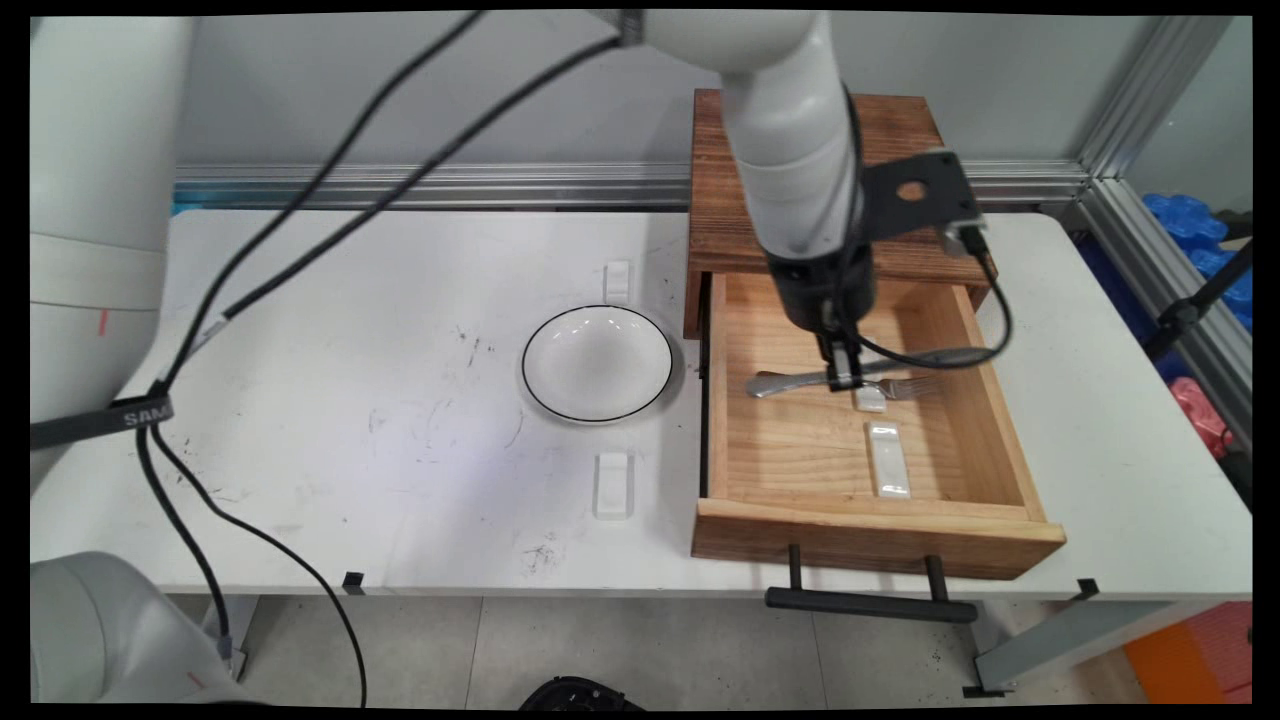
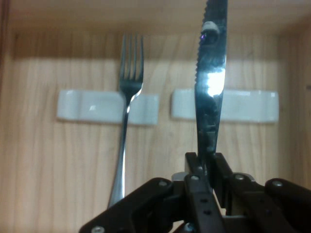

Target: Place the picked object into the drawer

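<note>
Claw (image 2: pixel 205 167) clamped on knife (image 2: pixel 210 92), above open drawer (image 1: pixel 860 535) | blade tip cut off in my hand view | fork (image 2: pixel 127 111) on white rest (image 2: pixel 107 106) left of claw | second rest (image 2: pixel 243 104) partly hidden behind blade | bowl (image 1: pixel 598 362) outside drawer

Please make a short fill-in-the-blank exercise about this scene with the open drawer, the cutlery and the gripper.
1. The gripper is shut on a ____.
2. The fork lies with its neck on a white ____.
3. The fork lies inside the open wooden ____.
4. On the table, left of the drawer, stands a white ____ with a black rim.

Missing words: knife; rest; drawer; plate
</note>
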You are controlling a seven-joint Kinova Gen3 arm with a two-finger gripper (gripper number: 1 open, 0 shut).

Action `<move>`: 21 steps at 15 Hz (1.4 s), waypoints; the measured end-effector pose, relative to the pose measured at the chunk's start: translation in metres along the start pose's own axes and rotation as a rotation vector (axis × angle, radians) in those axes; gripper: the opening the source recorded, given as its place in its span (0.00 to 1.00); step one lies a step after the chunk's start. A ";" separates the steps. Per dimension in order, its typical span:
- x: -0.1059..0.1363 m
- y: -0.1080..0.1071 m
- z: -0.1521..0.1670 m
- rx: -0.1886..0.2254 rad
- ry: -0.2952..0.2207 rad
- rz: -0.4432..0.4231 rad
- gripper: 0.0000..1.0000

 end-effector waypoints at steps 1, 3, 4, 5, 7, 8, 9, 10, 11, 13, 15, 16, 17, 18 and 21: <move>0.006 0.001 0.006 -0.003 -0.001 0.000 0.00; 0.015 0.004 0.018 -0.009 -0.004 -0.001 0.00; 0.018 0.004 0.022 -0.012 -0.007 -0.002 0.00; 0.021 0.006 0.027 -0.015 -0.011 -0.002 0.00; 0.024 0.007 0.037 -0.021 -0.022 -0.004 0.00; 0.024 0.007 0.042 -0.023 -0.030 -0.003 0.00; 0.023 0.007 0.047 -0.025 -0.037 -0.004 0.00; 0.023 0.007 0.049 -0.026 -0.041 -0.004 0.00; 0.021 0.007 0.053 -0.027 -0.049 -0.003 0.00; 0.018 0.007 0.059 -0.030 -0.062 -0.002 0.00; 0.015 0.006 0.066 -0.033 -0.076 -0.001 0.00; 0.013 0.007 0.069 -0.035 -0.082 0.000 0.00; 0.012 0.007 0.071 -0.037 -0.087 0.000 0.00; 0.011 0.007 0.074 -0.039 -0.093 0.001 0.00; 0.008 0.008 0.079 -0.045 -0.104 0.003 0.00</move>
